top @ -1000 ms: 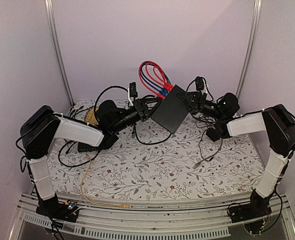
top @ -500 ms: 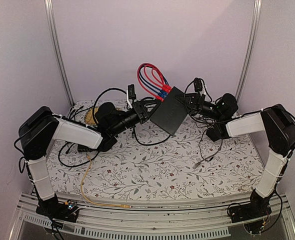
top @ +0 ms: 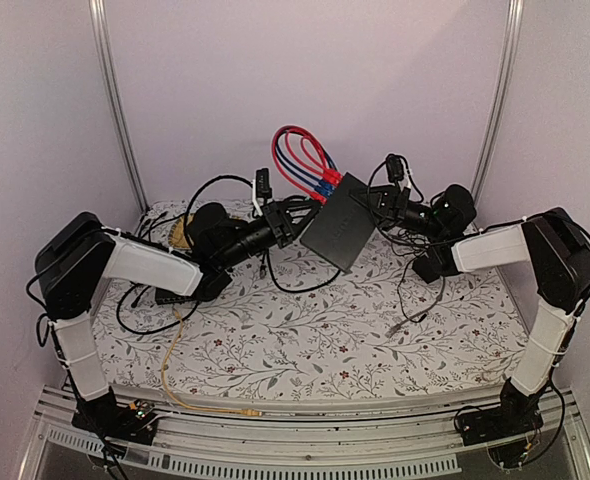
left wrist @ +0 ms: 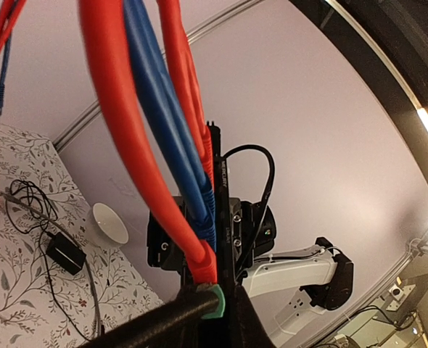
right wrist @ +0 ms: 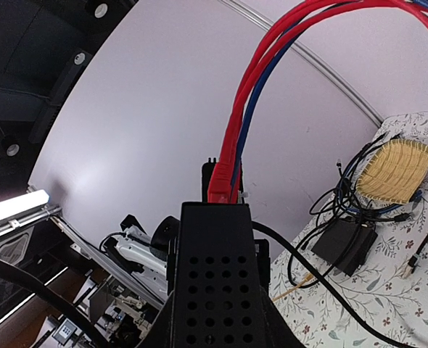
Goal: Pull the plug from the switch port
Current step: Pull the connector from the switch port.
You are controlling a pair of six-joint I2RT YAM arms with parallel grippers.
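The switch (top: 340,225) hangs tilted above the bench (top: 305,340) at the centre of the top view, between my two arms. Red and blue cables (top: 297,150) loop up from its upper-left edge. In the right wrist view the red plug (right wrist: 220,190) stands in the switch port (right wrist: 221,205) on the top edge of the box, at centre frame.

My right fingers (top: 377,203) are hidden under the box in their own view. It sits square in their line and clear of the bench, so I judge them clamped on its far edge.

In my left wrist view I see a black cable, its green end (left wrist: 212,304) just beside the base of the plug at the bottom of the frame. My left fingers are hard to make out, so I cannot tell whether I have the plug pinched.

What worries me:
- If the plug's latch is not pressed, a pull would drag the whole switch and could slide it out of my right grasp.
- The plugs are packed close together, so a slightly misplaced pinch would catch a blue neighbour instead.
- A pull that is not straight along the port would lever the thin box sideways and jam the plug.
- The cable loops crowd my left wrist and could snag as I draw back.
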